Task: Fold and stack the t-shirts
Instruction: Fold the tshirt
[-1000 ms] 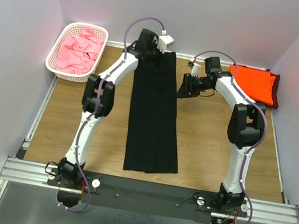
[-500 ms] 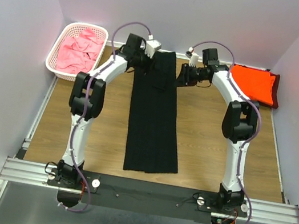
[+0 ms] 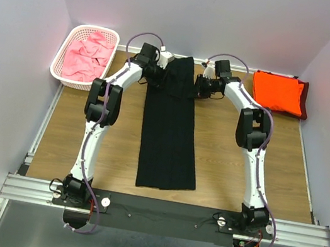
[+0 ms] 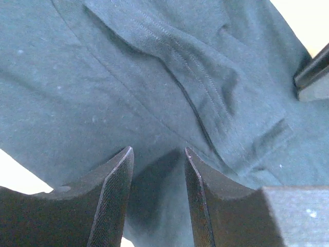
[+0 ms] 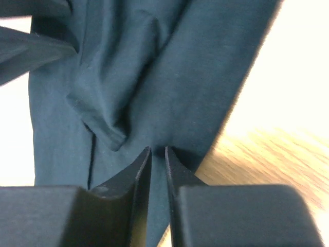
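Observation:
A black t-shirt (image 3: pixel 171 131) lies folded into a long strip down the middle of the table. My left gripper (image 3: pixel 157 75) is at its far left corner. In the left wrist view its jaws (image 4: pixel 157 150) stand apart, low over the black cloth (image 4: pixel 128 77), with a sleeve fold ahead. My right gripper (image 3: pixel 199 87) is at the far right edge. Its jaws (image 5: pixel 158 148) are almost together, a narrow gap straddling the black cloth (image 5: pixel 200 77) near its edge. A folded orange t-shirt (image 3: pixel 277 92) lies on a maroon one (image 3: pixel 305 102) at the back right. Pink t-shirts (image 3: pixel 87 55) fill the basket.
The white lattice basket (image 3: pixel 57 60) stands at the back left corner. Side walls close in the wooden table (image 3: pixel 234 168) on the left, right and far sides. A metal rail (image 3: pixel 162 211) carries both arm bases at the near edge.
Both arms have come down at the far end of the black t-shirt. The left jaws have narrowed a little; the right jaws have closed to a thin gap.

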Robot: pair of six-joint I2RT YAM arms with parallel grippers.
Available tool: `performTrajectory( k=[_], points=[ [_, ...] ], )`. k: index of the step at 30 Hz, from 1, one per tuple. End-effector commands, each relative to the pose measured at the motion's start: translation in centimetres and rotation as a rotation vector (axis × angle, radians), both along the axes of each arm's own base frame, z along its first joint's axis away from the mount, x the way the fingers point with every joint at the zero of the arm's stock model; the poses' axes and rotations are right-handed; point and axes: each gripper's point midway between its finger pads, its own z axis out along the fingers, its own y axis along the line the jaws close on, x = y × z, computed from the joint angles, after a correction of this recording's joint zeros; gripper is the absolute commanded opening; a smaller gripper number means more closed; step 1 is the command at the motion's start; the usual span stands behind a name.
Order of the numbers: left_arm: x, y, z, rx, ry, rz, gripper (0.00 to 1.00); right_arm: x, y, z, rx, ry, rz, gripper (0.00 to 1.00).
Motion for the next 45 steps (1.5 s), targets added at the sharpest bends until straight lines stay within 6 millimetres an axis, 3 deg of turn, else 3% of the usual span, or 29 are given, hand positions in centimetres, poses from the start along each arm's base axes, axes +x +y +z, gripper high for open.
performTrajectory(
  k=[1,10,17,21,23,24,25,26,27,28,31,32,33,34,35,36,37,38,39,40,41,42,44,45],
  points=[
    [-0.7,-0.1,-3.1,0.022,0.081,0.0,0.52,0.5,-0.8,-3.7,-0.071,0.066,-0.131,0.23],
    [0.6,-2.4,-4.9,0.0,0.095,-0.025,0.51,-0.6,-4.2,-5.5,-0.142,0.116,-0.221,0.18],
    [0.9,-2.8,-4.8,0.0,0.081,-0.045,0.54,1.6,-5.9,-6.6,-0.132,0.106,-0.26,0.18],
    [0.9,-2.9,-4.5,-0.009,0.075,-0.068,0.59,2.8,-5.9,-5.6,-0.122,0.067,-0.257,0.18],
    [1.2,-3.0,-3.2,-0.008,0.047,-0.078,0.64,3.3,-5.7,-4.5,-0.109,0.043,-0.251,0.2],
    [1.3,-3.1,-2.4,-0.011,0.029,-0.088,0.66,3.6,-5.2,-2.7,-0.077,0.02,-0.234,0.3],
    [1.7,-3.0,-0.1,-0.009,-0.021,-0.101,0.73,3.7,-4.9,-1.5,-0.056,0.003,-0.219,0.39],
    [1.7,-3.2,1.3,-0.014,-0.044,-0.114,0.79,3.6,-4.4,-0.3,-0.031,-0.008,-0.203,0.54],
    [1.6,-3.2,2.6,-0.014,-0.064,-0.125,0.85,3.2,-3.7,1.5,0.015,-0.019,-0.166,0.6],
    [1.3,-3.2,5.7,-0.011,-0.123,-0.154,0.92,3.2,-3.4,4.6,0.048,-0.065,-0.145,0.66],
    [0.2,-2.8,10.1,0.0,-0.198,-0.188,0.95,2.4,-2.8,10.3,0.091,-0.165,-0.085,0.96],
    [-0.9,-2.3,13.2,0.004,-0.245,-0.193,0.96,1.8,-3.0,14.3,0.089,-0.264,-0.054,1.0],
    [-1.4,-1.9,14.7,0.034,-0.294,-0.214,0.96,1.5,-3.3,15.7,0.072,-0.309,-0.047,1.0],
    [-2.6,-1.3,19.7,0.032,-0.389,-0.207,0.96,1.2,-3.8,17.6,0.04,-0.395,-0.016,1.0],
    [-3.2,-0.4,19.6,0.056,-0.419,-0.203,0.96,0.3,-4.6,20.2,0.009,-0.467,-0.017,1.0],
    [-4.1,0.0,21.2,0.063,-0.466,-0.202,0.96,-0.2,-5.2,21.7,-0.022,-0.527,-0.004,1.0],
    [-6.7,1.1,23.5,0.073,-0.522,-0.197,0.96,-0.7,-5.7,22.9,-0.065,-0.603,0.037,1.0],
    [-7.8,1.5,24.8,0.085,-0.58,-0.198,0.96,-1.4,-6.0,23.6,-0.088,-0.641,0.06,1.0],
    [-8.3,2.0,27.1,0.117,-0.703,-0.226,0.96,-3.0,-6.6,25.8,-0.103,-0.702,0.077,1.0],
    [-11.1,2.7,28.3,0.132,-0.762,-0.248,0.96,-3.9,-6.7,26.3,-0.127,-0.76,0.137,1.0],
    [-12.1,3.4,28.8,0.155,-0.804,-0.234,0.96,-4.9,-6.9,27.2,-0.135,-0.796,0.154,1.0],
    [-12.6,3.6,30.6,0.153,-0.888,-0.196,0.97,-6.9,-7.1,27.9,-0.131,-0.815,0.182,1.0],
    [-15.1,4.9,31.3,0.19,-0.946,-0.183,0.98,-9.1,-7.6,28.8,-0.172,-0.896,0.264,1.0],
    [-17.5,4.0,28.9,0.193,-0.862,-0.321,0.98,-11.5,-7.6,29.0,-0.163,-0.923,0.325,1.0]
  ],
)
